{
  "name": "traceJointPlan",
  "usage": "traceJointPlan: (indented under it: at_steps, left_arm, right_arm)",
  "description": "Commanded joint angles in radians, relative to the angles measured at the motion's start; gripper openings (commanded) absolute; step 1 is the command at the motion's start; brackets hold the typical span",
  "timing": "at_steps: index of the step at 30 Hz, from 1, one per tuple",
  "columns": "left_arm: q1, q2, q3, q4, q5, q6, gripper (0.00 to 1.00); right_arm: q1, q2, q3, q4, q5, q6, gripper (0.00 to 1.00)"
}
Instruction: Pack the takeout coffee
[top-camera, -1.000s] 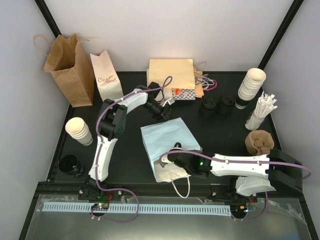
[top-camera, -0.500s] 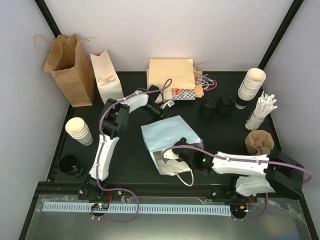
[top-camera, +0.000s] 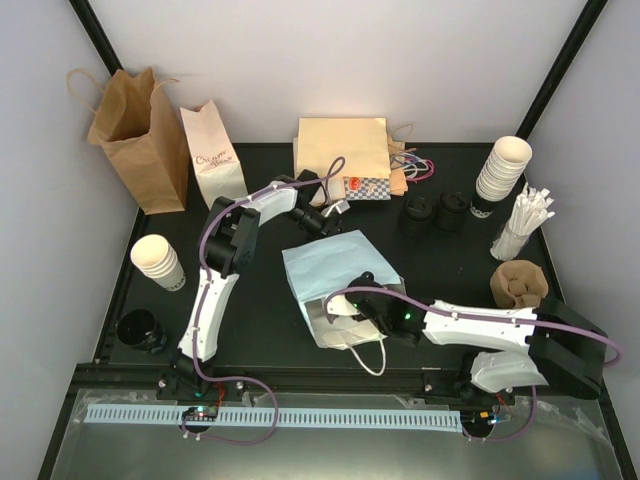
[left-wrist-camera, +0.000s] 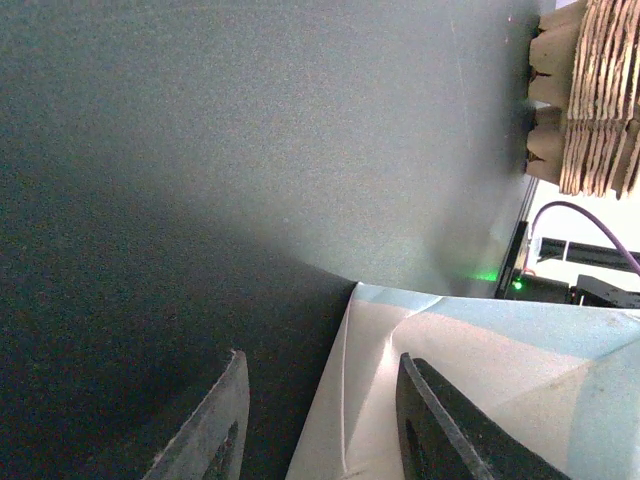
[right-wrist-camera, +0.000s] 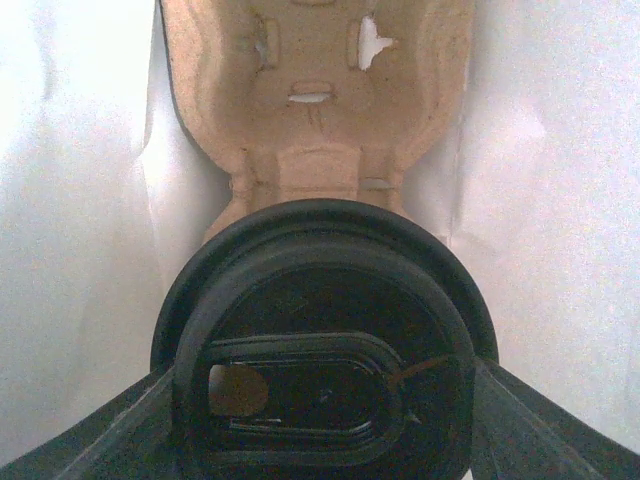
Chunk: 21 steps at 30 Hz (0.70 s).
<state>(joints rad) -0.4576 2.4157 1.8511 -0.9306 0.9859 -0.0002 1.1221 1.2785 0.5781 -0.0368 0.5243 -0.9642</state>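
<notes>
The takeout coffee shows in the right wrist view as a round black lid (right-wrist-camera: 325, 340) that fills the lower frame. My right gripper (right-wrist-camera: 325, 425) is shut on it, one finger on each side. The cup sits inside a pale blue paper bag (top-camera: 335, 268) that lies on its side, in front of a brown pulp cup carrier (right-wrist-camera: 315, 100). From above, the right gripper (top-camera: 347, 312) is in the bag's mouth and the cup is hidden. My left gripper (top-camera: 318, 222) is open at the bag's far corner (left-wrist-camera: 400, 340), which lies between its fingers.
An upright brown bag (top-camera: 135, 135) and a white printed bag (top-camera: 212, 150) stand back left, with flat kraft bags (top-camera: 340, 145) at back centre. Cup stacks (top-camera: 500, 170) (top-camera: 158, 262), black lids (top-camera: 435, 212) (top-camera: 140, 330), wrapped straws (top-camera: 525, 225) and pulp carriers (top-camera: 518, 283) line the sides.
My right gripper has pushed the cup further into the bag's mouth, and the bag's opening and handle have shifted slightly. The left gripper has barely moved.
</notes>
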Motion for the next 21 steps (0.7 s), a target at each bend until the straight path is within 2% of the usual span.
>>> traceJointPlan:
  at_steps: [1,3,10,21]
  left_arm:
    - [-0.055,-0.002,0.022,-0.094,0.076,0.06,0.43]
    - [-0.062,-0.003,0.022,-0.101,0.083,0.076,0.43]
    - [-0.09,-0.013,0.023,-0.13,0.099,0.12,0.43]
    - [-0.108,-0.007,0.023,-0.15,0.085,0.13,0.43]
  right_arm:
    - [-0.048,0.074,0.007,-0.109,-0.07,0.037,0.38]
    - [-0.064,0.089,0.041,-0.162,-0.112,0.066,0.38]
    - [-0.098,0.088,0.06,-0.183,-0.169,0.077,0.37]
    - [-0.105,0.125,0.061,-0.165,-0.185,0.076,0.36]
